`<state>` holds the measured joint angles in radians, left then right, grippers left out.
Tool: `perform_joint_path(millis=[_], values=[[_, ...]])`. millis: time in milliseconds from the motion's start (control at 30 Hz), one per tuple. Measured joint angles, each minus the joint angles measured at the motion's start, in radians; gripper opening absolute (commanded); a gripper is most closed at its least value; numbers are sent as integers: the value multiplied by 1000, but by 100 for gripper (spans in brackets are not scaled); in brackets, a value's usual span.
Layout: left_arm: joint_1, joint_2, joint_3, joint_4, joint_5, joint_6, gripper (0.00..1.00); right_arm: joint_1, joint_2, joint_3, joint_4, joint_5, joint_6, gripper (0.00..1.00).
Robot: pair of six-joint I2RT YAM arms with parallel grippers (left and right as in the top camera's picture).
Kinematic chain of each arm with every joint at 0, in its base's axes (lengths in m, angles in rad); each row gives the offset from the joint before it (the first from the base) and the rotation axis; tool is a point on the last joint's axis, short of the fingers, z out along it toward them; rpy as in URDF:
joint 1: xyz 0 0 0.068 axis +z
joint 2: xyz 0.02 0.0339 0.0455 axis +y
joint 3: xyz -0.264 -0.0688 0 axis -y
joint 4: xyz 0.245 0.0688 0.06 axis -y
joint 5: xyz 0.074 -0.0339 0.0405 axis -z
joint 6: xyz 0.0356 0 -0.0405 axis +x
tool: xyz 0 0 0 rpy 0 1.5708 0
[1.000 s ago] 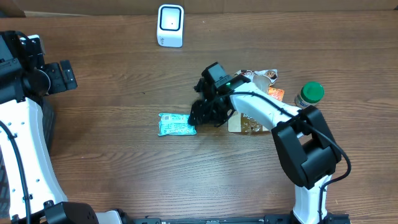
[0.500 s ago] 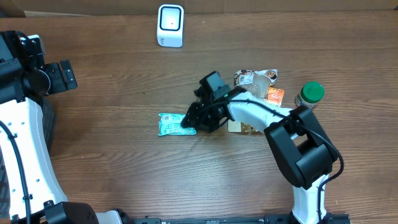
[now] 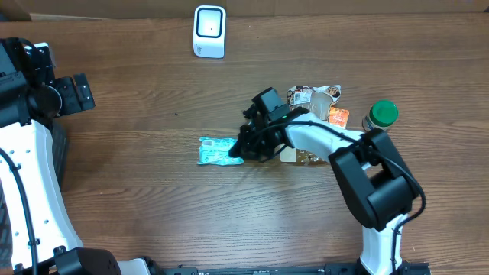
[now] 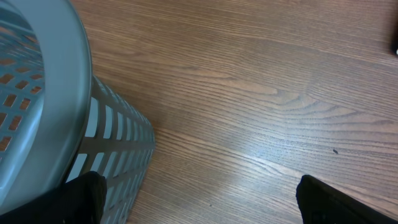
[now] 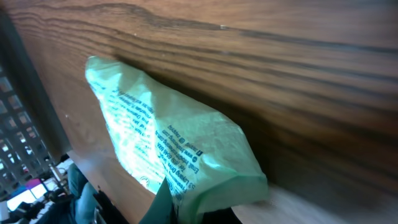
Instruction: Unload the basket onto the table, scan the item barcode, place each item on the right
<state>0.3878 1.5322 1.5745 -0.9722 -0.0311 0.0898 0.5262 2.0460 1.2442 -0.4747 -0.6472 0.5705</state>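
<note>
The wooden table (image 3: 153, 198) takes up nearly everything I can see, brown and grainy from edge to edge. Over on the left side, the left wrist camera looks down on a grey slotted basket (image 4: 50, 124) standing on the wood.

The right arm (image 3: 336, 141) reaches from the near right corner across toward the middle of the table, its white link angled low. The left arm (image 3: 23, 176) is tucked at the left edge, well apart from the items.

The left gripper (image 3: 80, 93) hangs near the far left with its fingers spread wide and nothing between them. In its own camera the two black tips sit at opposite bottom corners, with bare wood in the gap. The right gripper (image 3: 238, 151) is down at the table's middle, its jaws brought together and pinching the right-hand end of the teal packet (image 3: 214, 150).

A white scanner (image 3: 209, 30) stands at the far edge, well apart from the packet and a little to its left. Right of the gripper lies a small pile of snack packets (image 3: 317, 99), partly hidden under the arm. A jar with a green lid (image 3: 380, 116) stands upright just beside that pile.

The teal packet stretches leftward from the jaws, near the table's centre. In the right wrist camera it (image 5: 161, 143) looks crumpled, printed text showing, its bottom corner caught in the fingers; I can't make out a barcode
</note>
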Motion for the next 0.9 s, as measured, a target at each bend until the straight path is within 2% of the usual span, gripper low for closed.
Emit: perform_joint_path(millis=[200, 333, 500, 633, 900], values=[[0, 0, 0, 0, 0, 0, 100, -34, -229, -10, -89, 5, -101, 4], [0, 0, 0, 0, 0, 0, 100, -35, -462, -8, -163, 35, -132, 4], [0, 0, 0, 0, 0, 0, 100, -35, -657, -8, -259, 106, -150, 4], [0, 0, 0, 0, 0, 0, 100, -35, -719, -8, -290, 128, -153, 4], [0, 0, 0, 0, 0, 0, 100, -35, -721, -8, -327, 132, -153, 4]])
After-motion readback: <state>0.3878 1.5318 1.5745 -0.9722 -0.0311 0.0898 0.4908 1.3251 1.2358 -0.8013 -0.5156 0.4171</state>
